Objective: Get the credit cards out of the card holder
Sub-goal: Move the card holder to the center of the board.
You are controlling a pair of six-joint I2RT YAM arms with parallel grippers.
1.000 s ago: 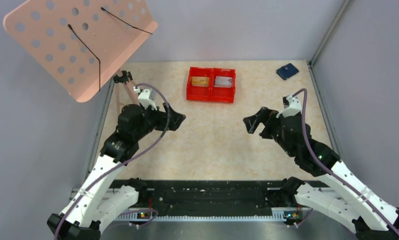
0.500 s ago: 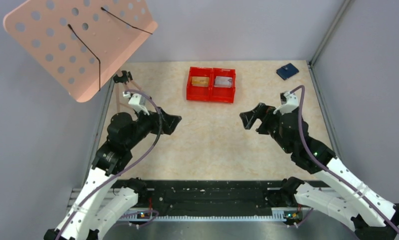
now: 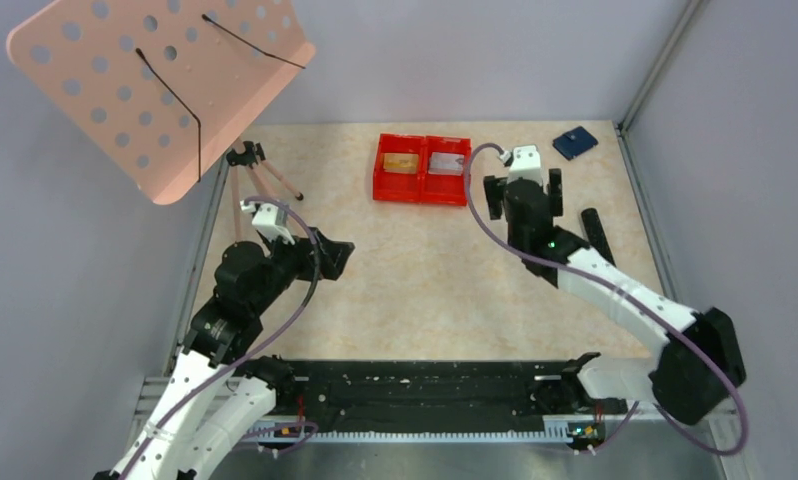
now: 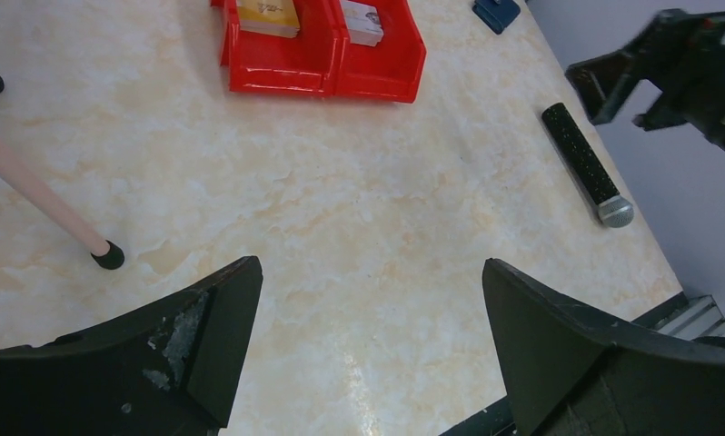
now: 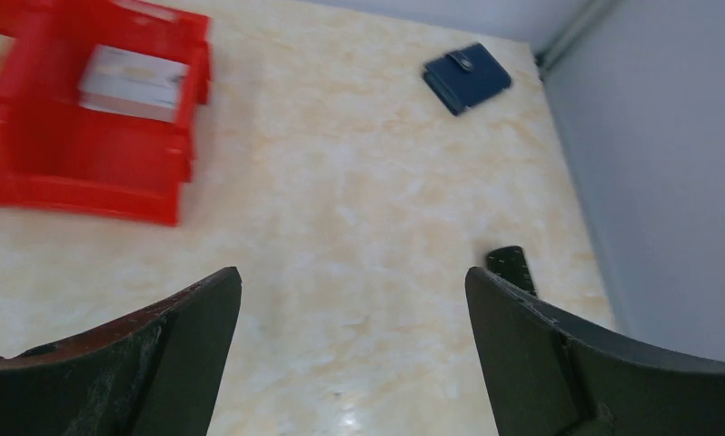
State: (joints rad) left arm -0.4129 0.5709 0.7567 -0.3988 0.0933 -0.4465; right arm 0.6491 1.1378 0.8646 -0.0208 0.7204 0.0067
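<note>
overhead, two wrists — common red tray [image 3: 420, 194]

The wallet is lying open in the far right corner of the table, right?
No, the wallet is shut, with its tab closed over it; the right wrist view shows this. It does lie in the far right corner of the table.

I see bright, even light and soft shadows. The table [image 4: 359, 272] glares at six o'clock in both wrist views; the red tray [image 5: 77, 173] blurs at nine.
</note>
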